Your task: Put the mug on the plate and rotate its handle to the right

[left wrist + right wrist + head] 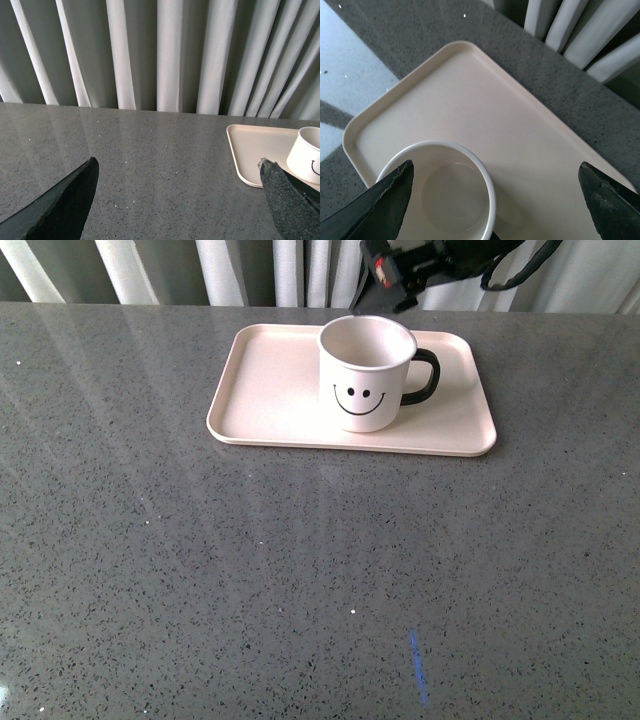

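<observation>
The mug [366,373] stands upright on the plate [270,390], somewhat right of the plate's middle and toward its near side, with its smiley face turned to the near side and its mouth open and empty. The handle [424,377] sticks out to the right, its black loop hanging over bare plate. The plate lies flat on the grey speckled tabletop [300,570], at the far side and a little right of centre, its long edges running left to right. Behind the tabletop's far edge hangs a pleated pale curtain [250,270]. In the front view, part of the right arm [440,265] shows as a dark shape with cables at the top edge, above and behind the mug and apart from it. In the right wrist view, the right pincer [492,200] is above the mug [451,192], looking down into its empty inside, with the two dark fingers [377,207] spread wide to either side and pinching nothing; the plate [485,105] fills the picture beneath. In the left wrist view, the left pincer [182,202] is also spread wide and empty, its fingertips [65,205] low over bare tabletop [165,165] to the left of the plate [250,150], with the mug [306,155] just in sight at the picture's edge, well apart from it.
</observation>
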Controlling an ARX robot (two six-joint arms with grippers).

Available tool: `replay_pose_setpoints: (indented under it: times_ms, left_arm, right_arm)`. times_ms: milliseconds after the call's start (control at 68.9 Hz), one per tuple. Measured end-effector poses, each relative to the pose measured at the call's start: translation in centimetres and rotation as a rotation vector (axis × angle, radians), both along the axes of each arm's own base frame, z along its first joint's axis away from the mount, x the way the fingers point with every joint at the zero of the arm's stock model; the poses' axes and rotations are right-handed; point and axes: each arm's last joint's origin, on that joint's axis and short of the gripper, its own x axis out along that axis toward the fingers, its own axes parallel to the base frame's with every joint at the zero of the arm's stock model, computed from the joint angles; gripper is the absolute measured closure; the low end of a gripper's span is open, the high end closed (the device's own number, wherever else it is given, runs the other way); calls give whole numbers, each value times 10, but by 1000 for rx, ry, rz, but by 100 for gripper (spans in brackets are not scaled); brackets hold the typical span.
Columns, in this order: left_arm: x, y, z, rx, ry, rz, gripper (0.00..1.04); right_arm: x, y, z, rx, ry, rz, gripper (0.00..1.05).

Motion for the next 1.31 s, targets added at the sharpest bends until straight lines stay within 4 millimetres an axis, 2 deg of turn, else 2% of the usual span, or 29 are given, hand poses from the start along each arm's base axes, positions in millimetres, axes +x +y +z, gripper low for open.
replay_pose_setpoints:
  times_ms: [58, 131, 218, 276, 378, 552, 654, 726, 857, 1002, 1307]
  left_arm:
    - [0, 0, 0, 0, 0, 0, 9]
    - [0, 0, 0, 0, 0, -1, 9]
    - [0, 0, 0, 0, 0, 0, 9]
    - [0, 0, 0, 0, 0, 0, 9]
    - [0, 0, 0, 0, 0, 0, 9]
    - [0, 0, 0, 0, 0, 0, 9]
    - [0, 0, 0, 0, 0, 0, 9]
    - [0, 0, 0, 0, 0, 0, 9]
    - [0, 0, 0, 0, 0, 0, 9]
    - [0, 0, 0, 0, 0, 0, 9]
    - [0, 0, 0, 0, 0, 0, 9]
  right_arm:
    - [-3, -2, 10, 12, -19, -12, 9]
    - [-11, -6, 19, -13, -246, -295, 20]
    - [-41, -15, 13, 77, -505, -546, 36]
    - [-62, -20, 7, 137, -582, -583, 45]
    - [-123, -30, -2, 216, -656, -600, 73]
    - [-176, -38, -15, 213, -634, -604, 103]
    - [-205, -42, -21, 216, -625, -602, 103]
    - [-228, -51, -24, 218, -623, -599, 103]
    - [-255, -55, -28, 214, -622, -610, 103]
    - [-279, -55, -40, 211, -613, -610, 103]
    - [-316, -55, -39, 212, -614, -609, 103]
